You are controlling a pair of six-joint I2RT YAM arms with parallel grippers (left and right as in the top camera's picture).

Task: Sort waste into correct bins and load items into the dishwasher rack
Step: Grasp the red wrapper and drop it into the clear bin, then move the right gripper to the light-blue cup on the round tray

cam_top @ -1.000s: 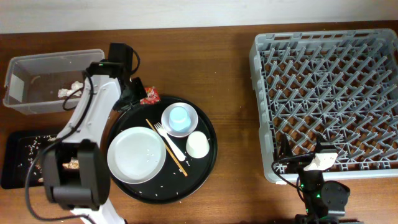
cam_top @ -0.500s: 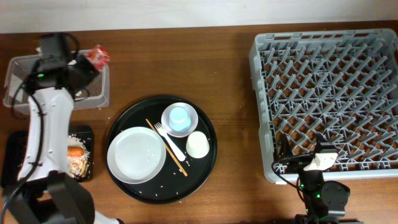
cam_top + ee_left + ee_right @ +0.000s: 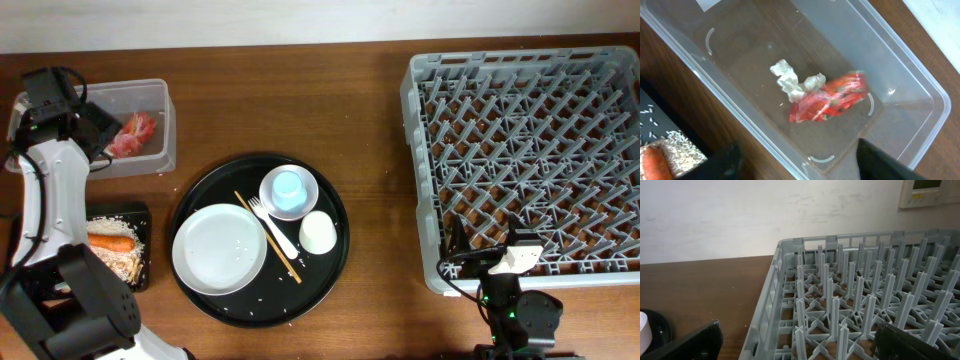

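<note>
The red snack wrapper (image 3: 135, 132) (image 3: 832, 100) lies loose inside the clear tub (image 3: 166, 120) (image 3: 765, 40), beside a crumpled white tissue (image 3: 790, 80). My left gripper (image 3: 100, 130) (image 3: 800, 167) hangs open above the tub's near wall, with nothing between its fingers. An orange carrot (image 3: 110, 241) (image 3: 652, 162) and rice crumbs (image 3: 125, 263) (image 3: 680, 150) lie on the flat black tray (image 3: 144, 214). My right gripper (image 3: 490, 262) (image 3: 800, 350) stands open at the near edge of the grey dishwasher rack (image 3: 530, 150) (image 3: 840, 280), holding nothing.
A large round black tray (image 3: 338, 255) in the middle carries a white plate (image 3: 220, 250), a white bowl (image 3: 305, 185) with a light-blue cup (image 3: 288, 187) in it, a small white cup (image 3: 318, 233), a white fork (image 3: 275, 228) and a brown stick (image 3: 262, 228).
My left gripper swung left from the round tray to above the clear tub, opened and let go of the red wrapper, which now lies in the tub. The right arm stayed still.
</note>
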